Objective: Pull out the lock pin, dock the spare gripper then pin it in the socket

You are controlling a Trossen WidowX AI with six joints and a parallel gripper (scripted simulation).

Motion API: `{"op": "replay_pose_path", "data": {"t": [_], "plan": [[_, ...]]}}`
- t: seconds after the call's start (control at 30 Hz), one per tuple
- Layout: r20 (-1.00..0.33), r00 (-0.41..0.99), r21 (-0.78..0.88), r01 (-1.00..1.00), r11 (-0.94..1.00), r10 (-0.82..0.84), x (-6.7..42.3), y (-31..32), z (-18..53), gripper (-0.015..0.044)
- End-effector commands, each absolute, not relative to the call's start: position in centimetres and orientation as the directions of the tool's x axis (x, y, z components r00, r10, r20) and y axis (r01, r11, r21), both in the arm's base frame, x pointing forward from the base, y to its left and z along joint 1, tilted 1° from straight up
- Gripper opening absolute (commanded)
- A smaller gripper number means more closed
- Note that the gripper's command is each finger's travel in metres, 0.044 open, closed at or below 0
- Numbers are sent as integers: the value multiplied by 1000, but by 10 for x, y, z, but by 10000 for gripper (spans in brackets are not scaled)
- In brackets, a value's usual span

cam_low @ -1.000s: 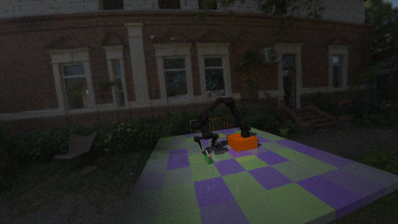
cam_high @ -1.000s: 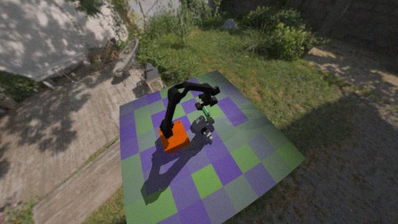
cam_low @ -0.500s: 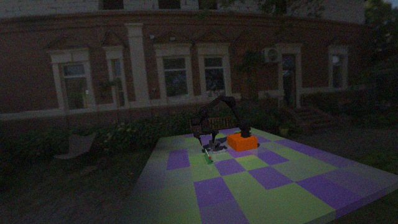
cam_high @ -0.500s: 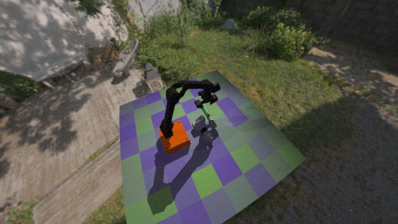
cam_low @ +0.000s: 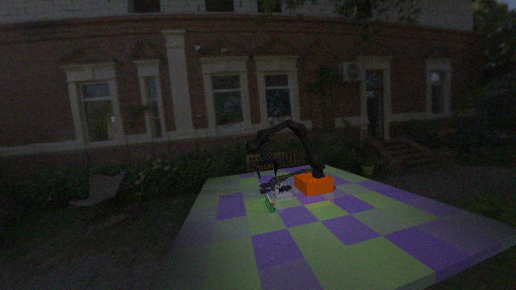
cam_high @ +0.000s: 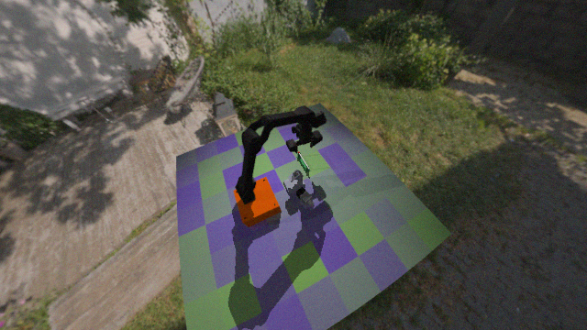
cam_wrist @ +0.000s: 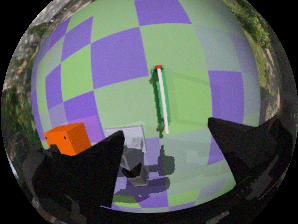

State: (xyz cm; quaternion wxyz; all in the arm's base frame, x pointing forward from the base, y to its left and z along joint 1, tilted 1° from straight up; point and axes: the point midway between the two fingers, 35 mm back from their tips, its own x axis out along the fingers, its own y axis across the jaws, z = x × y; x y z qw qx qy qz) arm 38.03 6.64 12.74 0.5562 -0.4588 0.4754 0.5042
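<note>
— How is the black parallel-jaw gripper (cam_wrist: 160, 156) being held?

— Wide open, nothing gripped. In the wrist view is the slim green red-tipped lock pin (cam_wrist: 160, 102) being shown lying flat below, between the fingers.

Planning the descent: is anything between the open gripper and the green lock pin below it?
Nothing visible. The black gripper hangs open above the checkered mat, and the slim green lock pin with a red tip lies exposed between its fingers' line of sight; the grey mount sits beside it.
</note>
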Motion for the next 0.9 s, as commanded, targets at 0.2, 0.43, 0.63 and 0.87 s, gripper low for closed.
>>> {"op": "replay_pose_path", "data": {"t": [0.2, 0.43, 0.63, 0.87], "plan": [[-994, 102, -92, -710, 698, -28, 364, 15, 118, 440], [-969, 147, -204, -7, 979, -200, 338, -37, 112, 440], [-928, 159, -194, 564, 802, -336, 312, -75, 107, 440], [-889, 155, -89, 865, 494, -431, 291, -102, 103, 440]]}}
